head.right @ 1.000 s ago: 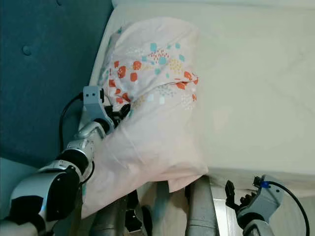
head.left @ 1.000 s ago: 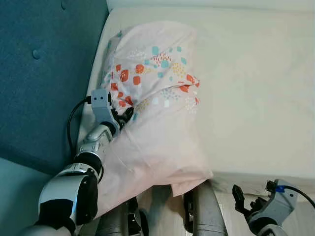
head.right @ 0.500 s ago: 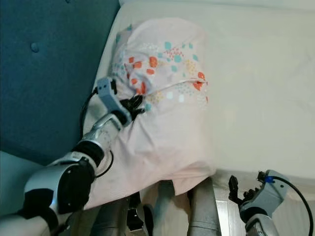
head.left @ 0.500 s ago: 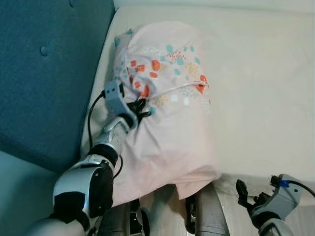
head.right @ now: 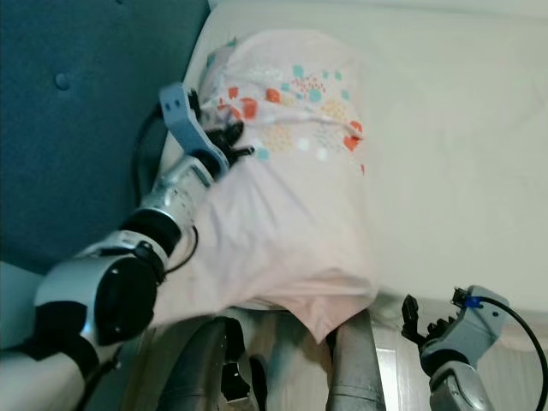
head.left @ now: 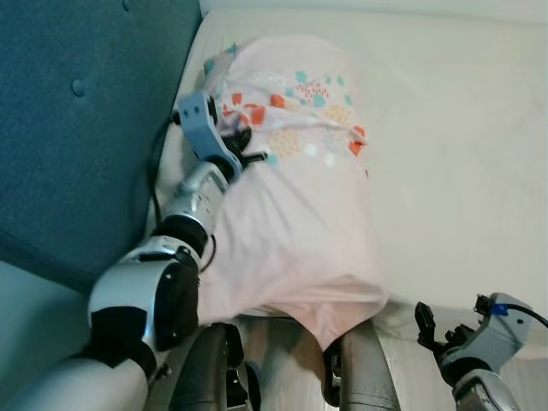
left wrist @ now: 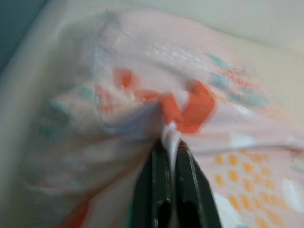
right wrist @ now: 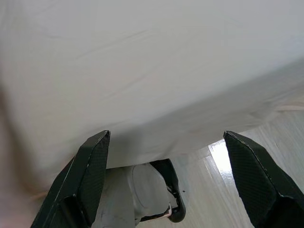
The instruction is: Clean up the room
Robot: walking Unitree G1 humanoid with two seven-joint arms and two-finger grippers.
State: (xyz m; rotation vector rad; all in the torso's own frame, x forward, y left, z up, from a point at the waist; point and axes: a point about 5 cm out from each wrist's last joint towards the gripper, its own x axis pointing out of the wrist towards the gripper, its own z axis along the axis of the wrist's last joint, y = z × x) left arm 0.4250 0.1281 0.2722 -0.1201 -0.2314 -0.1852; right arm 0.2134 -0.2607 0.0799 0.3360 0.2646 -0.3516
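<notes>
Pillow [head.left: 291, 205], pink with orange-teal print, lies on our bed [head.left: 454, 154] beside headboard [head.left: 77, 128]; left gripper [left wrist: 170, 142] pinches it, right gripper [right wrist: 166, 185] spread.

pillow [head.left: 295, 205] on bed [head.left: 454, 145], headboard [head.left: 77, 128] at L

- Head stereo pair: both eyes look forward and down from above, sharing the bed [head.left: 445, 154], the pillow [head.left: 291, 205] and both arms.
- Left wrist view: looks along its fingers [left wrist: 164, 190], very near, with pillow fabric just beyond the fingertips.
- Right wrist view: looks between spread fingers [right wrist: 90, 175] at the bed edge and floor [right wrist: 247, 190].
</notes>
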